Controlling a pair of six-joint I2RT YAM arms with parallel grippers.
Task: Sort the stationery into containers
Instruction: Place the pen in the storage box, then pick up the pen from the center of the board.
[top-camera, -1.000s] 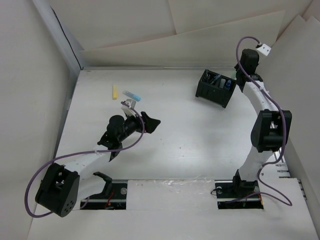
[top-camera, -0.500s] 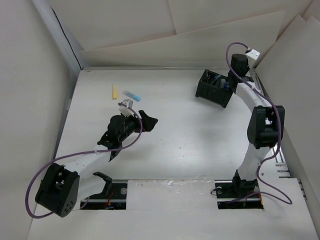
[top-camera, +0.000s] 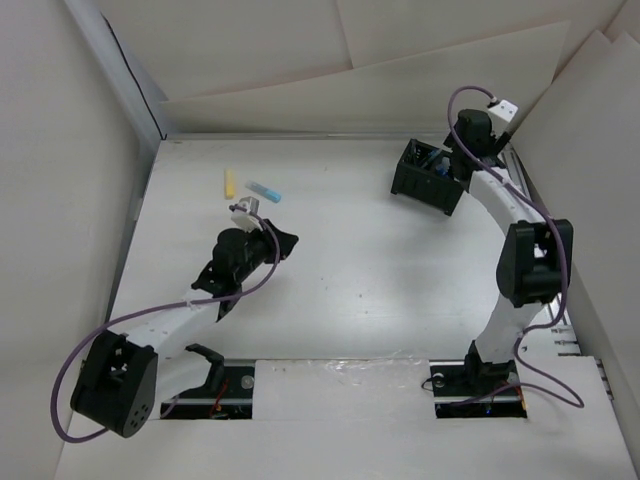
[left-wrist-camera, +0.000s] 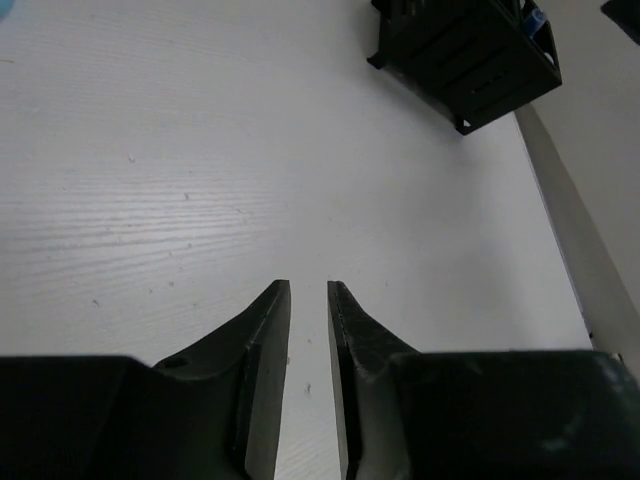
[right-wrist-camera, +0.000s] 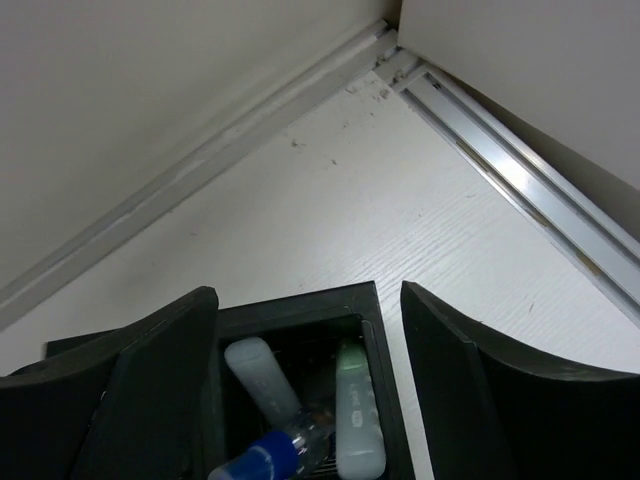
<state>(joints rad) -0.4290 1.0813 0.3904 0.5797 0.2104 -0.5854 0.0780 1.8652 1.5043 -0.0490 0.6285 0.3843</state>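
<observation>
- Table (top-camera: 350, 280): white, wood-grained, closed in by pale panels (top-camera: 300, 60) at the back and both sides. A metal rail (right-wrist-camera: 520, 180) runs along its right edge.
- Yellow highlighter (top-camera: 229, 183): lies flat at the table's 10 o'clock, pointing roughly 12 to 6.
- Blue highlighter (top-camera: 265, 190): lies flat just to the right of the yellow one, apart from it and slanted toward 4 o'clock.
- Left gripper (left-wrist-camera: 308, 286): sits at 5 o'clock from the two highlighters, near but clear of them, pointing toward 2 o'clock. The jaws are all but closed, with a thin slit between them and nothing in it. Bare table lies under the tips.
- Box (top-camera: 428, 182): black, standing upright at the table's 1 o'clock, with two compartments side by side.
- Box contents: the wrist view shows one compartment holding a white marker (right-wrist-camera: 255, 375), a green-topped marker (right-wrist-camera: 358, 420) and a blue-capped pen (right-wrist-camera: 265, 460), all leaning. What the other compartment holds cannot be made out.
- Right gripper (right-wrist-camera: 305, 292): hangs over the box's far right end. The jaws are spread wide and empty, one finger (right-wrist-camera: 165, 380) on each side of the filled compartment.
</observation>
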